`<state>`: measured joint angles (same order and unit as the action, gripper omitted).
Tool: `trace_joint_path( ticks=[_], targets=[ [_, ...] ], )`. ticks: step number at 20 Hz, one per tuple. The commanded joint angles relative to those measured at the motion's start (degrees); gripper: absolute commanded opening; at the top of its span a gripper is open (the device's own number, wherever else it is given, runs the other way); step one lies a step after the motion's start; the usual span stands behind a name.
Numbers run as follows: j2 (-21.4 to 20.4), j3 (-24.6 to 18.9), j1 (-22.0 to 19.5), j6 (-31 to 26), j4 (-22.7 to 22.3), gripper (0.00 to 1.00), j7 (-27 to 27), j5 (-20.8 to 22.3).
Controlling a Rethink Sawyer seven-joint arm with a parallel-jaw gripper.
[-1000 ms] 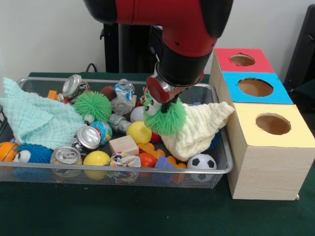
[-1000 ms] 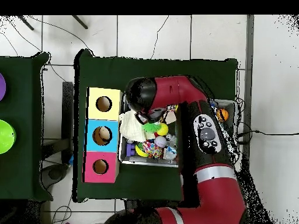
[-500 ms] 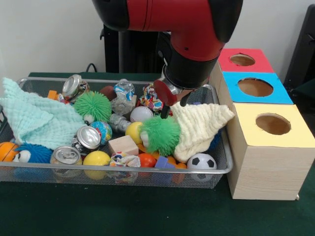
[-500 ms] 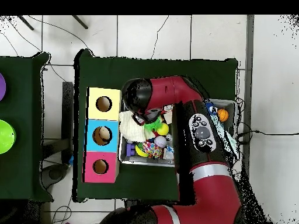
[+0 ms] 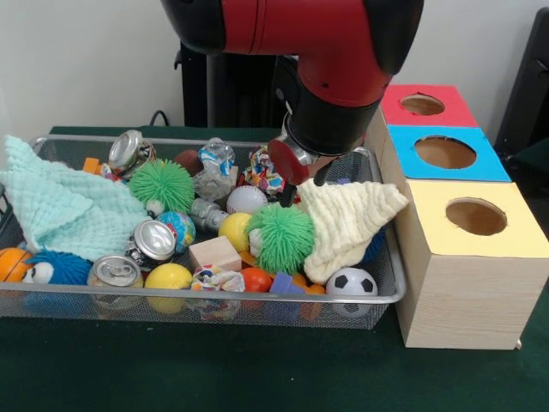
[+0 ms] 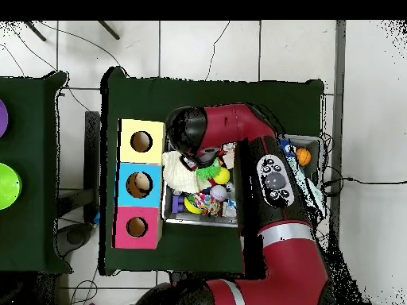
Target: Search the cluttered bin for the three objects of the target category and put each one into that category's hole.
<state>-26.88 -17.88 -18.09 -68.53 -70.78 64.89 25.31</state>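
The wire mesh bin (image 5: 214,297) is full of toys, cans and cloths. My gripper (image 5: 300,187) hangs open and empty over the bin's right half, just above a cream cloth (image 5: 347,223). A green fuzzy ball toy (image 5: 281,237) lies loose in the bin right below the fingertips, against the cream cloth. No yellow duck shows; it is hidden or out of view. In the overhead view the arm (image 6: 238,131) covers the gripper and much of the bin.
Three light-wood boxes stand right of the bin, each with a top hole: yellow (image 5: 476,219), blue (image 5: 446,153), red (image 5: 422,105). The bin also holds a mint cloth (image 5: 60,206), another green fuzzy ball (image 5: 161,184), cans (image 5: 154,240), yellow balls (image 5: 236,230), a soccer ball (image 5: 352,281).
One second ago the gripper held the green fuzzy toy above the cream cloth. It has let go; the toy dropped into the bin and settled, and the gripper sank slightly to the right.
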Motion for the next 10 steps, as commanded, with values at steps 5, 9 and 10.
trace_joint_path(
  ticks=[5,9,10],
  targets=[
    [0.96,0.40,1.15,3.02,3.11,1.00,-3.96,8.00],
    [0.55,-0.26,0.21,3.14,3.02,1.00,-4.65,8.24],
    [0.37,-0.35,0.00,3.17,2.85,1.00,-4.93,8.46]
  ],
)
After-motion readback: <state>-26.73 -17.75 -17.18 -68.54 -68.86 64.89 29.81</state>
